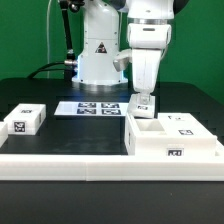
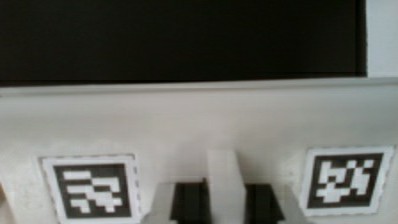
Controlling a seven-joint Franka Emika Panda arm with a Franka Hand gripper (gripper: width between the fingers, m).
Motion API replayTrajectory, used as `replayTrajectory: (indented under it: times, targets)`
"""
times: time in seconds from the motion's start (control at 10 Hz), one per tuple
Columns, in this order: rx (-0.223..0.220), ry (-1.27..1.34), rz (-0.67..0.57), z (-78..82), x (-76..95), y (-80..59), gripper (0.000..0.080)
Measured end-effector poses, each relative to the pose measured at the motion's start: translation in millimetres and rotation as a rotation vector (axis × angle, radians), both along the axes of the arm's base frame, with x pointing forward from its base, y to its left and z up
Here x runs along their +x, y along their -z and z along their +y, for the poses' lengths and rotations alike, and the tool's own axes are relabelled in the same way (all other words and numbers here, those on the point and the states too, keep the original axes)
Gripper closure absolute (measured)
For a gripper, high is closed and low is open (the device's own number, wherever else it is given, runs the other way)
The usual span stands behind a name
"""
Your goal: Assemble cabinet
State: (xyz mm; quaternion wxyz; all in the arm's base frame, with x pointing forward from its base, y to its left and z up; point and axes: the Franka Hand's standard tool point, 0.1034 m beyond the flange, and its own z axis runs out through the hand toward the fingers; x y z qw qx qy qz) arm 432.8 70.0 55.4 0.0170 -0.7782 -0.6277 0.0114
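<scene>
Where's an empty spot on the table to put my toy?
The bare black tabletop between the small white block and the large white box, with the marker board behind and the long white rail in front. It is crowded where the gripper hangs at the box.

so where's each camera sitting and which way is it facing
exterior view: off the arm, across the table from the robot base, facing it; shows the arm with the claw low by the cabinet box.
wrist view: on the wrist, looking at a white tagged part with dark table beyond; two blurred dark shapes may belong to the claw.
shared: the dark table and tagged white cabinet pieces.
</scene>
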Motion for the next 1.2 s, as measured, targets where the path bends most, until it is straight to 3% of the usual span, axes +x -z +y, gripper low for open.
replayTrajectory:
  times: [0.5, 1.2]
  targets:
    - [0.005, 0.005, -0.021, 0.8, 28.8, -7.0, 0.0729]
    - [0.007, -0.028, -0.009, -0.4, 28.4, -2.0, 0.0729]
